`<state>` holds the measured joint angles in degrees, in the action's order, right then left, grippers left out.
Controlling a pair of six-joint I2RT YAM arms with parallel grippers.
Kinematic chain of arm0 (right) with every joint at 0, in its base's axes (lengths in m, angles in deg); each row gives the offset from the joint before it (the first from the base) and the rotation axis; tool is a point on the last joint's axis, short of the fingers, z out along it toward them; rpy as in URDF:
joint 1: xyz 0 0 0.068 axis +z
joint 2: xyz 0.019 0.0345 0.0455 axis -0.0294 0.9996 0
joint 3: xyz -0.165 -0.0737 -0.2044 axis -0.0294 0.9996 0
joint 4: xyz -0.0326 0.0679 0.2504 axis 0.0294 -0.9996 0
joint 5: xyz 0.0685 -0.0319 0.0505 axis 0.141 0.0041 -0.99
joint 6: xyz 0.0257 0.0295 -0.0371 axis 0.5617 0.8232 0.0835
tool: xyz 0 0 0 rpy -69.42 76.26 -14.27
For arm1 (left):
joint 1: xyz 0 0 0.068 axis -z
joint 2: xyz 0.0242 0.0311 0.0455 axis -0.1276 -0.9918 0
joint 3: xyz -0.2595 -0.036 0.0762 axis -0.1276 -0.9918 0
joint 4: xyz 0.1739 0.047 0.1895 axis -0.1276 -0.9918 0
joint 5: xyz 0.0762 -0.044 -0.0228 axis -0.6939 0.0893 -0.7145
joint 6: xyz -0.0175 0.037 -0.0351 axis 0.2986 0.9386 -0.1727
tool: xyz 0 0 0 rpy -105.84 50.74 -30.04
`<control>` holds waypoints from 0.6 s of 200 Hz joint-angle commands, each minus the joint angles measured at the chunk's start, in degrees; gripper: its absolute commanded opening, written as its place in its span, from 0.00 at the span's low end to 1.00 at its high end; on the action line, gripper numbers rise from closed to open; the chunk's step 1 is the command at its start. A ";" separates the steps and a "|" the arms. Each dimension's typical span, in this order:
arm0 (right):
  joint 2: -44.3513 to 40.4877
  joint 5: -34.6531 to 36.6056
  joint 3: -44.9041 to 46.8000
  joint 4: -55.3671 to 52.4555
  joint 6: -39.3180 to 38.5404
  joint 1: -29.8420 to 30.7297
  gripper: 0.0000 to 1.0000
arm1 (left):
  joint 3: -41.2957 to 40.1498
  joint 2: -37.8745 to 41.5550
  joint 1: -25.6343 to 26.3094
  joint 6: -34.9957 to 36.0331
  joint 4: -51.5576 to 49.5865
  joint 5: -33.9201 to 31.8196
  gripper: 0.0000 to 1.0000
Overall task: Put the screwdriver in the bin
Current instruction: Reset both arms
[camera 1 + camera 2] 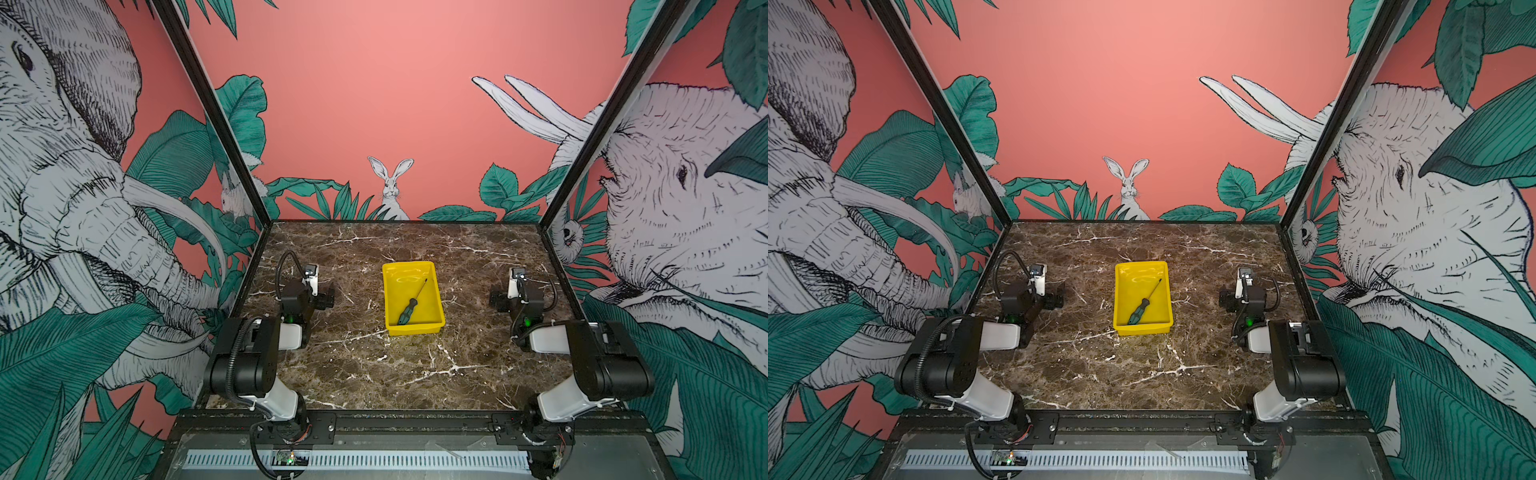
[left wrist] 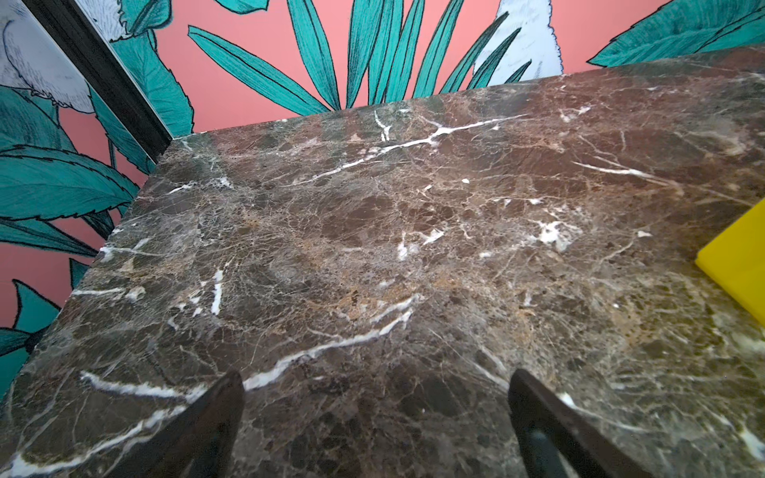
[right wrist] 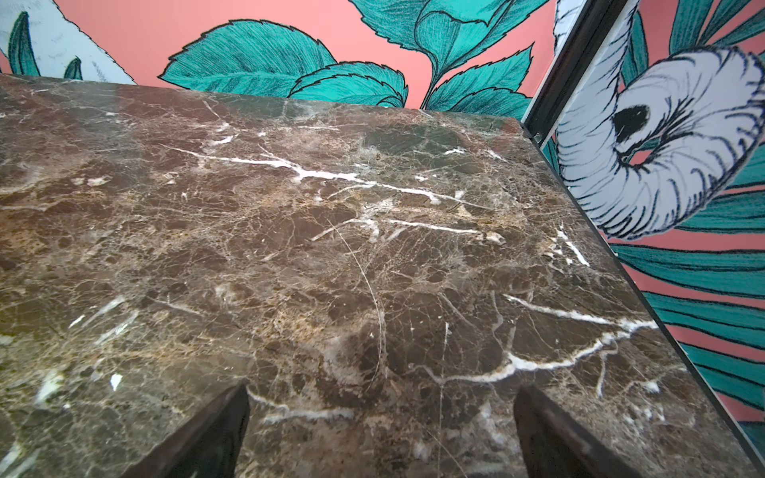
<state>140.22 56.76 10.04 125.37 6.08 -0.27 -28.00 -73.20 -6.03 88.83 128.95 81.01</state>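
Bright, even light pouring from above. Glare streaking bin (image 1: 409, 276) bottom in both top views. Marble tabletop (image 2: 372, 248) picking up pink sheen near far edge. Fingers (image 2: 207, 430) of left gripper (image 2: 376, 374) and right gripper (image 3: 381, 387) showing blurred, dark. Wall prints (image 1: 62, 208) stretching at top-view edges.

Top views: high, front, overlooking whole table (image 1: 374, 374). Wrist views: low, close above it; left shares bin (image 2: 741, 265) corner.

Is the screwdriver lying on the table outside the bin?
No, the screwdriver lies inside the bin, handle toward its near wall.
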 commanded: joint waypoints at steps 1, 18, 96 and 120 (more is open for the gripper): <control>-0.72 0.50 -0.08 1.75 -0.36 0.13 0.99 | -0.37 1.03 -0.09 0.49 0.48 -0.26 1.00; -0.72 0.49 -0.13 1.68 -0.35 0.15 0.99 | -0.35 1.03 -0.17 0.47 0.49 -0.29 1.00; -0.90 -6.27 3.75 8.56 -2.65 0.09 0.99 | -0.35 1.06 -0.02 0.53 0.47 -0.28 1.00; -0.90 -3.69 2.22 5.87 -1.83 0.17 0.99 | -0.35 1.07 -0.13 0.54 0.47 -0.22 1.00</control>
<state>140.22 52.48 13.62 129.13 4.49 -0.27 -28.00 -73.20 -6.03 88.83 128.95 80.79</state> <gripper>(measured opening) 0.992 0.993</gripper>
